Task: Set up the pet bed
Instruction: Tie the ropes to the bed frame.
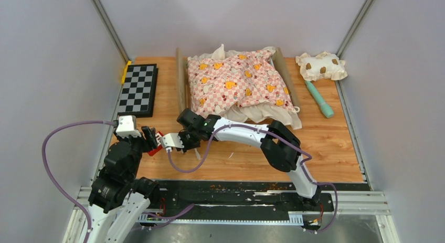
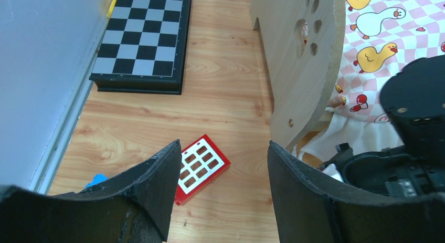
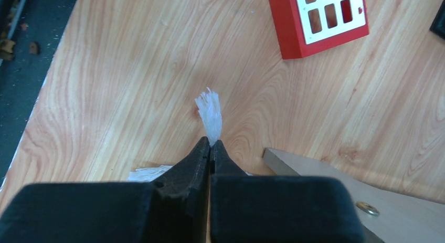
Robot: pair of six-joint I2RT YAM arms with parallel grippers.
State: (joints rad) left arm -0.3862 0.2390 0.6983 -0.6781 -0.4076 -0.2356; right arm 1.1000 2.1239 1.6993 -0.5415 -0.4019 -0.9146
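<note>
The pet bed stands at the far middle of the counter. Its wooden headboard with paw holes is at the left end. A pink checked cushion lies on it. The right hand is near the headboard, pinched together on a frayed white strip. The left hand is apart and holds nothing, just by a red frame. A chessboard lies far left.

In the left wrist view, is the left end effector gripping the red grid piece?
No: the left end effector stands open, and the red grid piece lies flat on the table, free of it.
</note>
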